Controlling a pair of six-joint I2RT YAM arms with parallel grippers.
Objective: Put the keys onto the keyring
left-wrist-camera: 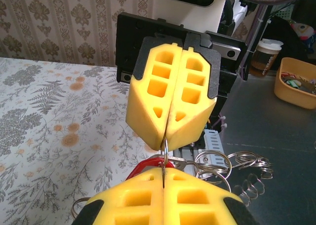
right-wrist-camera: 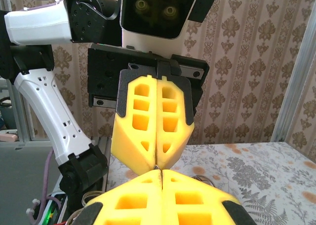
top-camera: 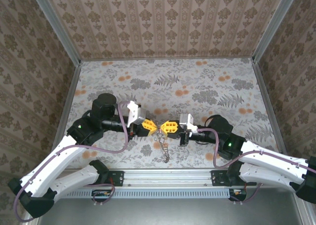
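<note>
My left gripper and right gripper meet tip to tip above the near middle of the table. Both are shut. In the left wrist view a thin metal loop of the keyring runs from the seam of my right gripper into the seam of my left gripper. The red head of one of the keys sits just behind my left fingertips. More steel rings of the bunch hang off to the right, and in the top view they dangle below the tips. The right wrist view shows my right gripper against my left gripper.
The flowered tablecloth is walled on three sides by patterned panels. A metal rail runs along the near edge between the arm bases. Off the table, the left wrist view shows a beige bowl and a paper cup.
</note>
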